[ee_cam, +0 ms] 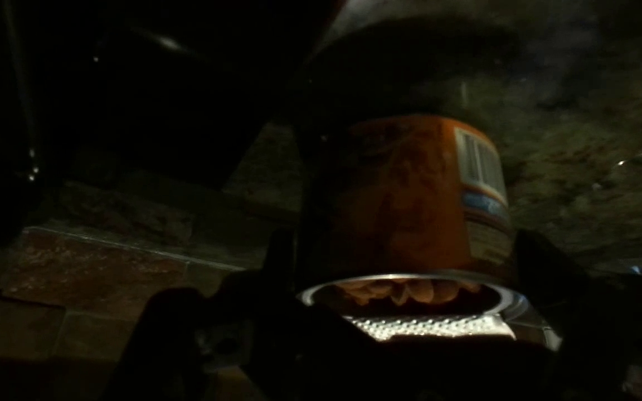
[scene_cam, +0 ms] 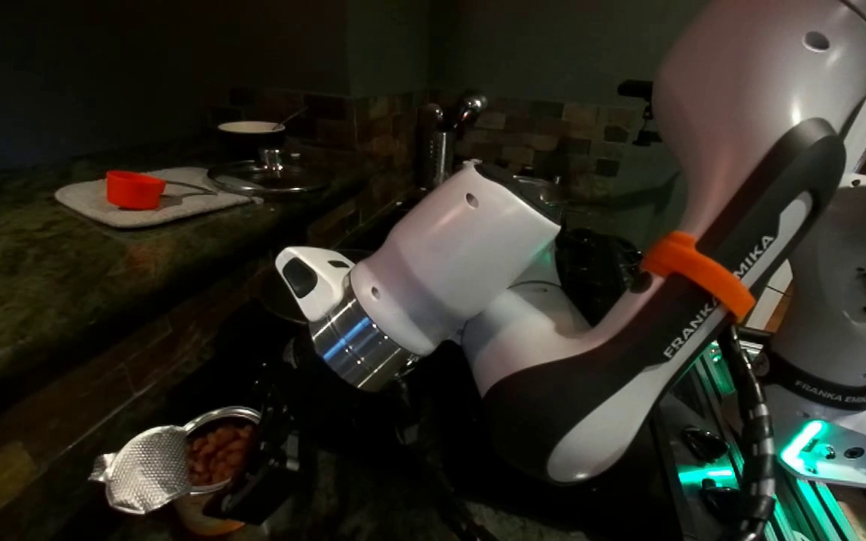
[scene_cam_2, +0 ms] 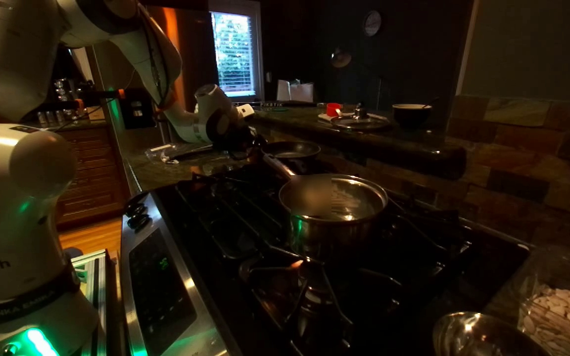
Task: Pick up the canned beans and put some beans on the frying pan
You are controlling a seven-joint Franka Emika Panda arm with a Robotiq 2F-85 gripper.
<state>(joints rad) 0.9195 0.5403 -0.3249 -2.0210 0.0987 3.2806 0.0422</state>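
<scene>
The canned beans (ee_cam: 399, 189) stand between the two dark fingers of my gripper (ee_cam: 404, 250) in the wrist view. The jaws are wide apart, one finger on each side of the can; whether either touches it I cannot tell. In an exterior view the can's metal lid (scene_cam: 146, 469) is peeled back, and reddish-brown beans (scene_cam: 219, 453) show inside. The can's base shows there just above the lower frame edge. Behind the steel pot, the frying pan (scene_cam_2: 292, 150), dark inside with a silvery rim, shows in an exterior view.
A steel pot (scene_cam_2: 334, 232) sits on the black gas stove (scene_cam_2: 215, 217). On the raised counter (scene_cam: 192, 255) are a red cup (scene_cam: 134, 190), a glass lid (scene_cam: 267, 179) and a dark bowl (scene_cam: 251, 135). Crinkled clear plastic (scene_cam_2: 171, 153) lies on the lower counter near the arm.
</scene>
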